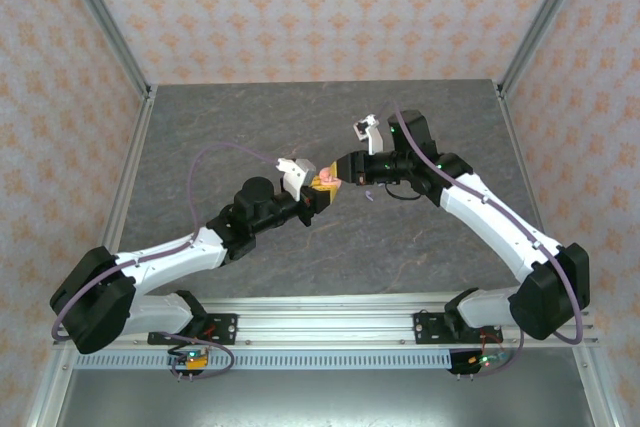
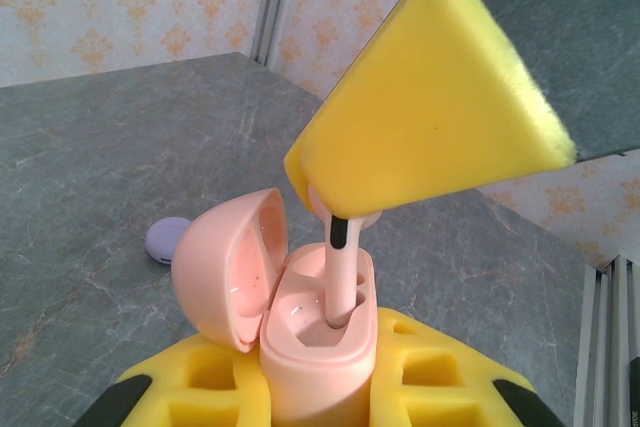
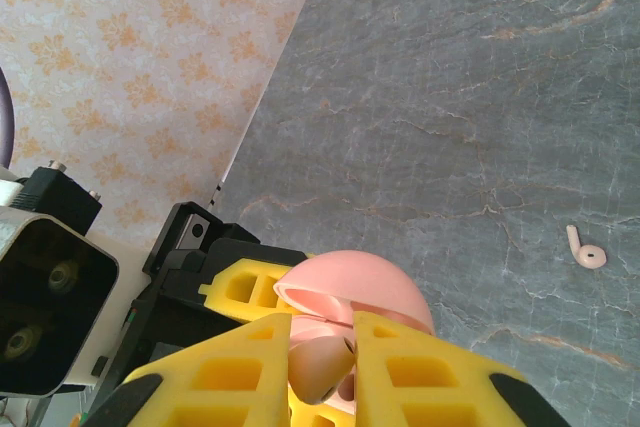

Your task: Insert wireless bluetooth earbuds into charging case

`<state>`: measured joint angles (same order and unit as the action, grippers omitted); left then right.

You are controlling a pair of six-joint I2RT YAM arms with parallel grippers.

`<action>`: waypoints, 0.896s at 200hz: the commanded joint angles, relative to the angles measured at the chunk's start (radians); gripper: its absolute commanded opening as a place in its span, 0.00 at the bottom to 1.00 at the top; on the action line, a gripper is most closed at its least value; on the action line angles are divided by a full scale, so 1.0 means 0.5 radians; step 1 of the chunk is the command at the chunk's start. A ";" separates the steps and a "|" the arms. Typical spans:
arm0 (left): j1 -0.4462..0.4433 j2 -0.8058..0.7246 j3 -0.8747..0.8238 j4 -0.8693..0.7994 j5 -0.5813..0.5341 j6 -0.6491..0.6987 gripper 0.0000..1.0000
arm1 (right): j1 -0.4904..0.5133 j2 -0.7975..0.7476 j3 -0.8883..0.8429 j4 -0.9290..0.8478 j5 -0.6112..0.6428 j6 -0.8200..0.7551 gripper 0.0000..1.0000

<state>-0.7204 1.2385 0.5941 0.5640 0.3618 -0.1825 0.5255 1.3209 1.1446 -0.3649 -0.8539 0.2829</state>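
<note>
Seating of a salmon-pink earbud (image 2: 340, 267) in the pink charging case (image 2: 318, 347) is judged to be the step in hand. The case is held above the middle of the table (image 1: 200, 137), clamped between the yellow pads (image 2: 210, 387) of the left gripper (image 2: 320, 392), with its lid (image 2: 228, 262) swung open to the left. The bud is pinched by its head in the closed right gripper (image 3: 320, 342). Its stem tip is seen entered in the right-hand socket (image 2: 335, 323) but not pressed home, and the neighbouring socket looks empty. Next, a straight push along the stem is called for, with the right gripper's hold released only once the bud is seated. A second pink earbud (image 3: 585, 250) is seen lying loose on the table, and a lilac rounded case (image 2: 165, 240) is seen beyond the lid.
</note>
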 commanded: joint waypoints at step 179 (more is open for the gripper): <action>-0.026 -0.067 -0.001 0.011 0.068 0.109 0.04 | 0.063 -0.075 0.133 -0.194 0.134 -0.107 0.54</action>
<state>-0.7204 1.2308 0.5941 0.5621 0.3862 -0.1688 0.5495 1.3216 1.1698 -0.4202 -0.8459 0.2481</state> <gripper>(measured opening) 0.186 0.530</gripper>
